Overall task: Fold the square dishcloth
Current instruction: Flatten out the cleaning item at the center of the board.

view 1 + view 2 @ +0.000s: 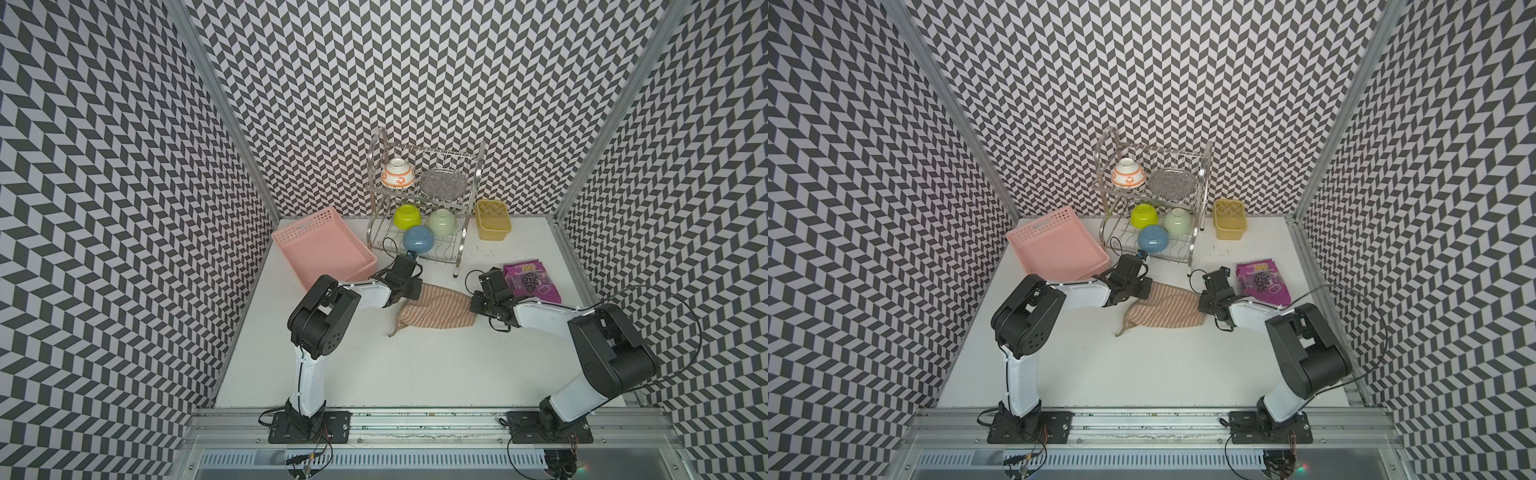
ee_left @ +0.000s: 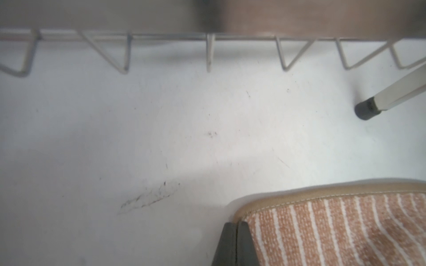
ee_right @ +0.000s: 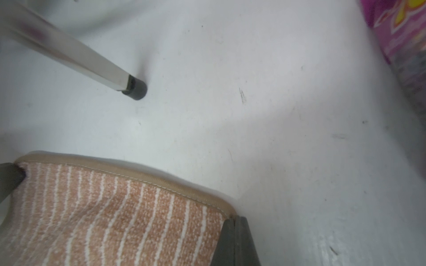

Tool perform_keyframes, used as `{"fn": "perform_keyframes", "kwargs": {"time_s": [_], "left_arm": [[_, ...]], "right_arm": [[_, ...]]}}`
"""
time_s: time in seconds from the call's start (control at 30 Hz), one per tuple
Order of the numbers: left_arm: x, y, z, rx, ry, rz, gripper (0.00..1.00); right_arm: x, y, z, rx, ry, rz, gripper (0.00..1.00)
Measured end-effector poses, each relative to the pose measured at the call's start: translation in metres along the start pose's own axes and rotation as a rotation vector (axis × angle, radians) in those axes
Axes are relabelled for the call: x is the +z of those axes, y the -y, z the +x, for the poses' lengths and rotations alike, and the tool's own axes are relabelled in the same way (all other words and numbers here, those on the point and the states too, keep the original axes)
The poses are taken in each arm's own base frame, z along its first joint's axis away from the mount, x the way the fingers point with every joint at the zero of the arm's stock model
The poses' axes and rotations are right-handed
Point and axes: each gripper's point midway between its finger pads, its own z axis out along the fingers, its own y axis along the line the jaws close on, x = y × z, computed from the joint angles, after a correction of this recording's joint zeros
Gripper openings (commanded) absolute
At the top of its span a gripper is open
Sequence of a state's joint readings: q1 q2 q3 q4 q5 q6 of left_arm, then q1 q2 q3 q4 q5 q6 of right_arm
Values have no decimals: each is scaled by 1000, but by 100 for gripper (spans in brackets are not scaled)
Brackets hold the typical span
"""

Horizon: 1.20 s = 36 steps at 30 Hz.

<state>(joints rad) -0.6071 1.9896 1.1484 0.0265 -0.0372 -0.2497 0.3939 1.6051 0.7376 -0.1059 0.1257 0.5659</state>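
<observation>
Both arms rise from bases on the front rail, bend at the elbow and reach forward and inward, with their wrists low over the table. The left gripper (image 2: 235, 232) has its jaws pressed together on one far corner of the striped dishcloth (image 1: 436, 309). The right gripper (image 3: 235, 228) pinches the opposite far corner in the same way. The cloth lies rumpled between them on the white table (image 1: 415, 365), a loop trailing from its near left corner. Behind it stands a metal dish rack (image 1: 446, 164) holding upturned bowls. A pink basket (image 1: 320, 245) sits to the rack's left, a yellow container (image 1: 492, 220) to its right, and a purple snack bag (image 1: 530, 282) just beside the right gripper. Black-and-white chevron walls enclose the cell.
</observation>
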Motion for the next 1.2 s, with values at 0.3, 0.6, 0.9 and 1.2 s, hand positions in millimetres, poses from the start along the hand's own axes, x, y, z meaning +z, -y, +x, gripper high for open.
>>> {"fn": "perform_keyframes", "kwargs": {"time_s": [0.3,0.6,0.9,1.2], "left_arm": [[-78,6,-53,-24,192,25,0],[-164,13,-97,-43,434,82,0],[-187,-11,-135,-32,569,67,0],[-182,-29,-153,2,641,51,0]], "right_arm": [[-54,-25,-44,-38,147,-89,0],[-145,-61,-105,-56,368,-235,0],[-182,-83,-159,-70,514,-251,0],[-153,-101,-170,-111,473,-245,0]]}}
